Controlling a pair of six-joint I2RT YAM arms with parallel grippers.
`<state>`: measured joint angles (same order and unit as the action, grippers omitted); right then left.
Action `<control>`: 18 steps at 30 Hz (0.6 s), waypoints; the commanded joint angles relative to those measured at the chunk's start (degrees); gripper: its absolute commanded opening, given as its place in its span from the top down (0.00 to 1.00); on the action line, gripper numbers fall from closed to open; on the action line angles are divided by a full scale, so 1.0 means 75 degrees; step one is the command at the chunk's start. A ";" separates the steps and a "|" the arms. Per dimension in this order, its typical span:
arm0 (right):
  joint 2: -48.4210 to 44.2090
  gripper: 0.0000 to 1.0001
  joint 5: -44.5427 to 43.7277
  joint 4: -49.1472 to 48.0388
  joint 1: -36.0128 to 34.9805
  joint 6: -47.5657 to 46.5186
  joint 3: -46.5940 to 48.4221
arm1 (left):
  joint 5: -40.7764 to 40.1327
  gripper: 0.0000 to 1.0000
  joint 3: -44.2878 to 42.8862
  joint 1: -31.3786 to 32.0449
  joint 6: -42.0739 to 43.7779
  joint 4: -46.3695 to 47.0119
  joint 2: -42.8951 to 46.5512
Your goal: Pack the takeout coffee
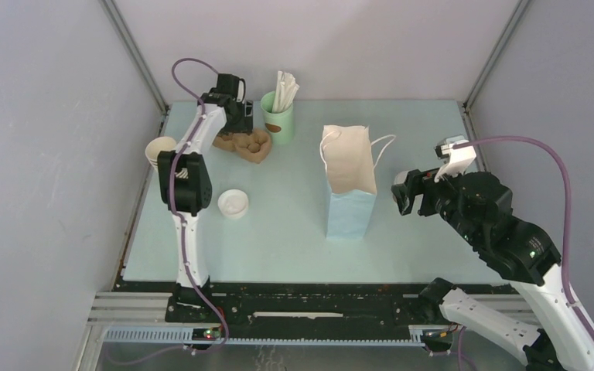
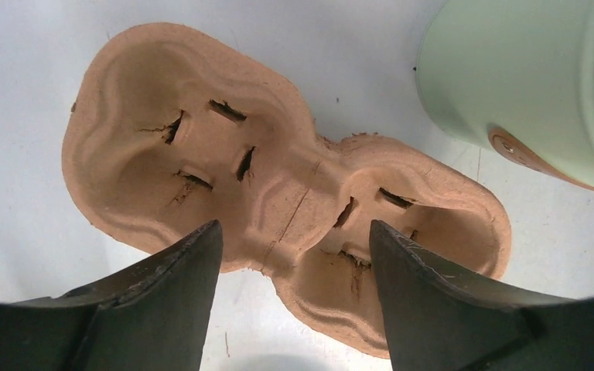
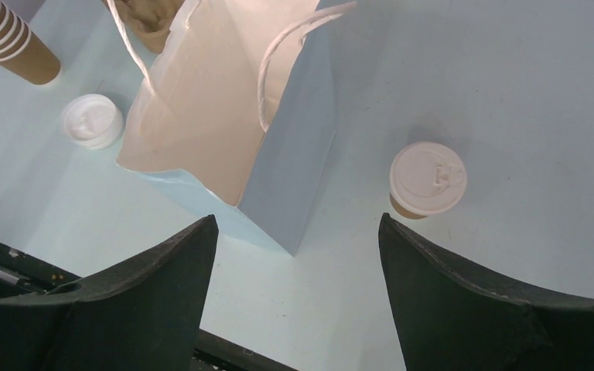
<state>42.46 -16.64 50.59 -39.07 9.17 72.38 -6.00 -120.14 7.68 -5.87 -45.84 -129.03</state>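
So the small brown kraft paper cup with a round white plastic lid [image 3: 427, 179] sat upright on the pale bench [image 3: 510, 93], near the tall light-blue paper bag [image 3: 286, 154], at its 3 o'clock from the right wrist. The right gripper [image 3: 298, 224] had its fingers [image 3: 147, 301] apart, gripping nothing. The left gripper [image 2: 294, 236] was spread too, over the two-cup brown moulded pulp carrier [image 2: 201, 154].

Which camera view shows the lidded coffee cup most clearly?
The right wrist view: the coffee cup stands in the open beside the blue paper bag, seen whole from above. In the top view I can see only part of it; the right gripper hides the rest. The left wrist view lacks it.
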 commanded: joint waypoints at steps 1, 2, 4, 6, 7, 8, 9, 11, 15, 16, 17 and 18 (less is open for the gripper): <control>-0.0112 0.15 -0.0137 -0.0321 0.0046 -0.0273 -0.0196 | 0.0083 0.26 -0.0350 -0.0086 0.0180 -0.0024 -0.0007; -0.0122 0.15 -0.0135 -0.0332 0.0055 -0.0275 -0.0219 | 0.0209 0.27 -0.0328 -0.0084 0.0174 -0.0027 -0.0020; -0.0123 0.15 -0.0127 -0.0341 0.0063 -0.0285 -0.0229 | 0.0352 0.30 -0.0232 -0.0079 0.0114 0.0021 0.0000; -0.0157 0.15 -0.0121 -0.0349 0.0076 -0.0285 -0.0221 | 0.0339 0.34 -0.0115 -0.0078 0.0086 0.0106 0.0034; -0.0165 0.15 -0.0114 -0.0347 0.0076 -0.0275 -0.0228 | 0.0301 0.36 -0.0081 -0.0083 0.0090 0.0105 0.0043; -0.0182 0.15 -0.0104 -0.0345 0.0073 -0.0282 -0.0234 | 0.0244 0.37 -0.0073 -0.0081 0.0100 0.0103 0.0037; -0.0202 0.15 -0.0101 -0.0346 0.0076 -0.0288 -0.0237 | 0.0206 0.37 -0.0073 -0.0080 0.0113 0.0089 0.0020; -0.0262 0.15 -0.0088 -0.0347 0.0071 -0.0298 -0.0269 | 0.0194 0.36 -0.0106 -0.0084 0.0131 0.0058 -0.0034; -0.0290 0.15 -0.0078 -0.0358 0.0076 -0.0309 -0.0311 | 0.0185 0.34 -0.0210 -0.0083 0.0138 0.0013 -0.0137; -0.0293 0.15 -0.0078 -0.0358 0.0071 -0.0313 -0.0311 | 0.0180 0.34 -0.0241 -0.0079 0.0148 -0.0004 -0.0174; -0.0288 0.15 -0.0069 -0.0358 0.0076 -0.0309 -0.0311 | 0.0169 0.34 -0.0303 -0.0089 0.0155 -0.0029 -0.0235; -0.0299 0.15 -0.0066 -0.0358 0.0076 -0.0301 -0.0311 | 0.0160 0.34 -0.0350 -0.0097 0.0161 -0.0053 -0.0274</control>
<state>40.53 -16.84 49.98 -38.72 7.79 70.43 -4.73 -120.11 7.42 -5.54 -46.13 -129.54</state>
